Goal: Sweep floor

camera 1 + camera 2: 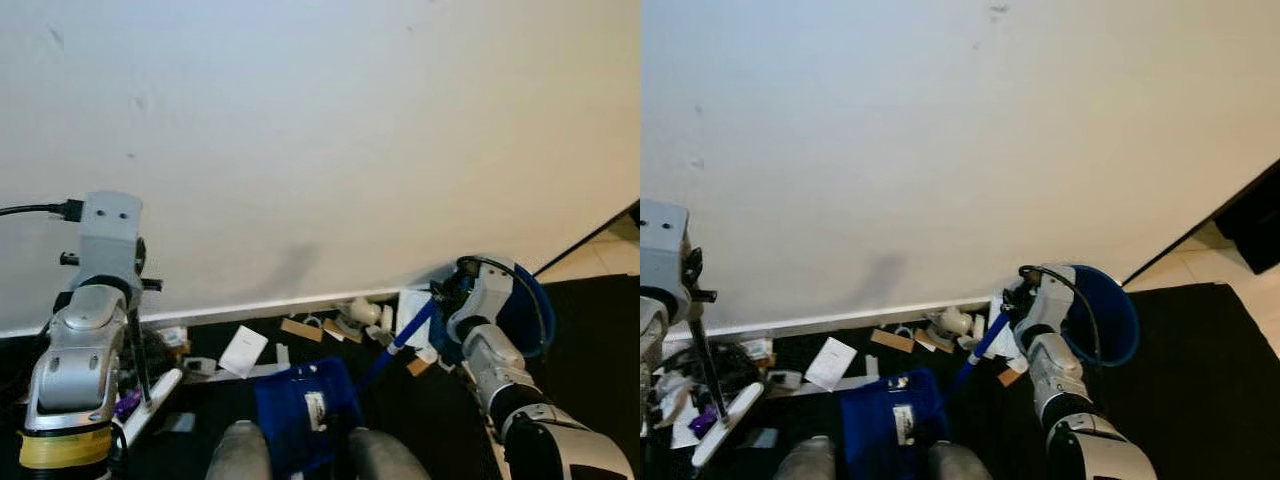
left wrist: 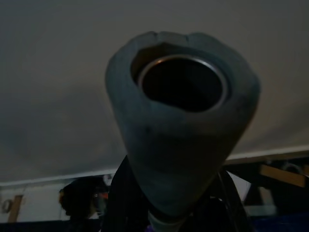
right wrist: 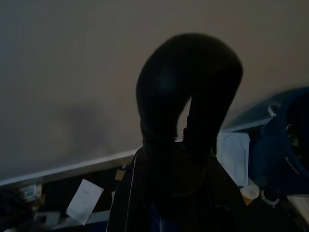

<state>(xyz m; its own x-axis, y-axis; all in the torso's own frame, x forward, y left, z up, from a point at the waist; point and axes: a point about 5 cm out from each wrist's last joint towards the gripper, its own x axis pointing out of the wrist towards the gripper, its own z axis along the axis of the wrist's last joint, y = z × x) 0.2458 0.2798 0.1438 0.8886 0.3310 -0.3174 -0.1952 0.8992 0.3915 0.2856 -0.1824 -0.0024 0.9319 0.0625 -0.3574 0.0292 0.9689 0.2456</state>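
Right hand (image 3: 188, 121) closed around blue dustpan handle (image 1: 978, 355); left hand (image 2: 181, 212) gripping grey broom handle (image 2: 181, 140).

Dustpan (image 1: 305, 400) resting on dark floor (image 1: 1180, 340) just before robot's knees (image 1: 240, 452), its handle slanting up to right hand near blue bin (image 1: 1105, 315). Broom shaft (image 1: 708, 365) dropping from left arm (image 1: 85, 350) to white broom head (image 1: 728, 425) on floor at left. Litter strewn along white skirting board (image 1: 840, 320) below pale wall (image 1: 320, 130): white paper sheet (image 1: 243, 350), brown cardboard scraps (image 1: 301, 329), crumpled white pieces (image 1: 358, 315), dark tangle with purple bit (image 1: 702, 424) near broom head. Pale tiles (image 1: 1200, 262) beyond floor's far right edge.
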